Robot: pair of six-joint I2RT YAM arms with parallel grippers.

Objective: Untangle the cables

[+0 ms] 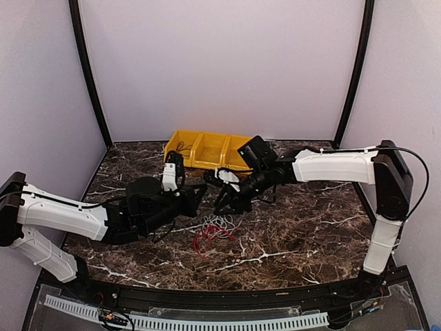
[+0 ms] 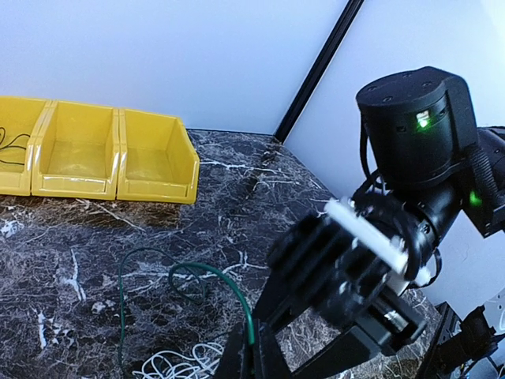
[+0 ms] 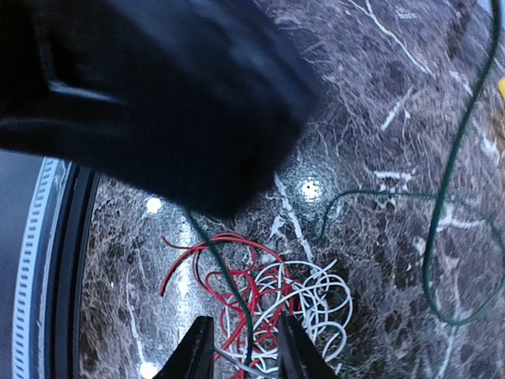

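Two arms meet over the middle of the marble surface, and the step in hand looks like drawing the green cable out of the tangle. The left end effector is clenched on that green cable, which climbs from the surface to its fingertips. The right end effector hangs just at 3 o'clock of it with its jaws parted. The same green strand runs through the gap unpinched.

The red and white cables lie knotted together at 6 o'clock of both end effectors. Green slack loops over the surface toward the yellow bins at 12 o'clock.

The next move probably calls for the right end effector to pin the heap or close low on the strand. The left would then pull away, so that red and white are not dragged along.

The left arm reaches in low from 9 o'clock. The right arm stretches level from 3 o'clock, its wrist pitched down at the heap.
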